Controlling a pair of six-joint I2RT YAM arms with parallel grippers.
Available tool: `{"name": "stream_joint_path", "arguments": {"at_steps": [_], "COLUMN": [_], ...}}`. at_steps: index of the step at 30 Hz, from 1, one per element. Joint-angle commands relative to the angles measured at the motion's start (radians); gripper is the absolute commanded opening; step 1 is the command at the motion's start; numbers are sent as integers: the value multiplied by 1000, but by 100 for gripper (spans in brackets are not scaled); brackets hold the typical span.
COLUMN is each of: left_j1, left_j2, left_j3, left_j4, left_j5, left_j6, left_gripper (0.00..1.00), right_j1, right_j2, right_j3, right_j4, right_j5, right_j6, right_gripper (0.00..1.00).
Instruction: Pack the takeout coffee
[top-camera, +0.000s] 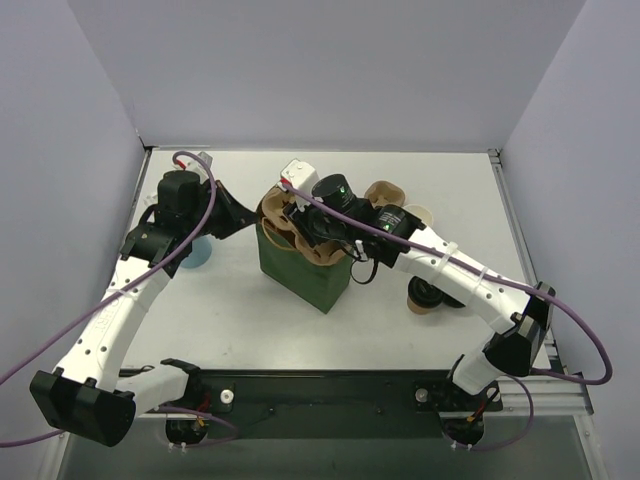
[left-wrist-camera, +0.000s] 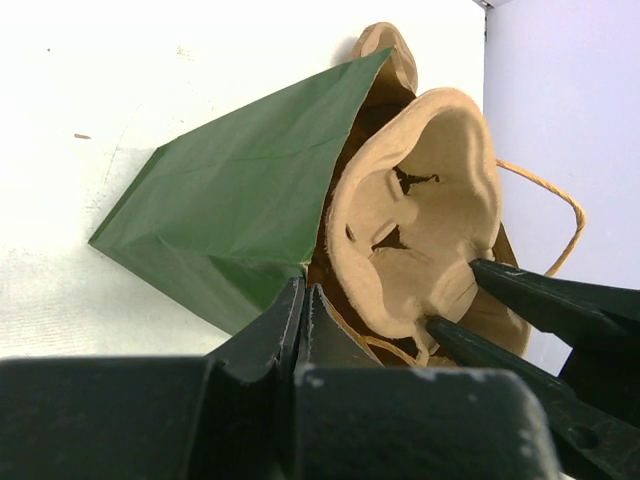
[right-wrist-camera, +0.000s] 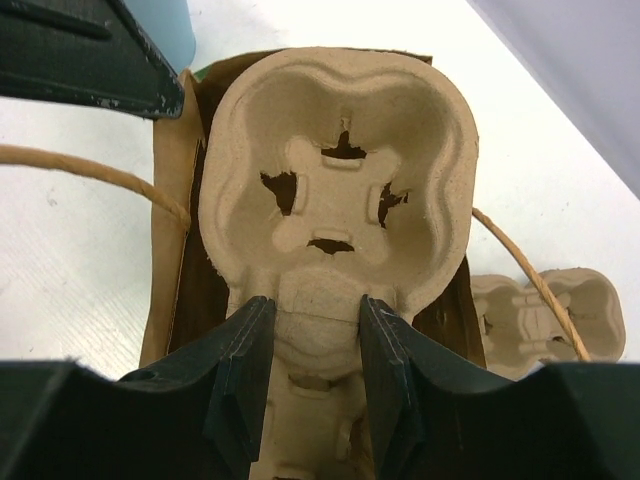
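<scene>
Well apart: takeout coffee (top-camera: 429, 297), right fingers (right-wrist-camera: 240, 365)

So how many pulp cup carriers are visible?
2. One carrier stands in the green bag, pinched by the right gripper; the other carrier lies on the table beside it. The arms may hide more.

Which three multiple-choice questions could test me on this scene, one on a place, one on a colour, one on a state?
1. Where is the pulp cup carrier that the right tool grips?
A. in the mouth of the bag
B. flat on the table
C. on a lidded cup

2. What colour is the bag outside?
A. white
B. green
C. blue

3. How is the left tool?
A. wide open
B. out of view
C. shut on the bag's rim

Answers: 1 A, bag walls flank it; 2 B, green paper shows; 3 C, it pinches the green edge.
</scene>
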Motion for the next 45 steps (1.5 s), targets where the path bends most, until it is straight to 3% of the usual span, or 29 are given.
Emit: {"name": "stream_joint_path", "arguments": {"at_steps": [1,45], "left_j1": [4,1], "left_j2": [-11,-48], "left_j3": [31,-34], "left_j4": [50,-24], "left_j5": [27,62], "left_j6": [0,50], "left_gripper": [0,0], "right_j1": [6,-46], "right_j2": [-66,38], "right_j3": [-30,-211], "right_j4": [10,229], "right_j5": [-19,-139], "right_j6": [26,91], "right_gripper": [29,29]}}
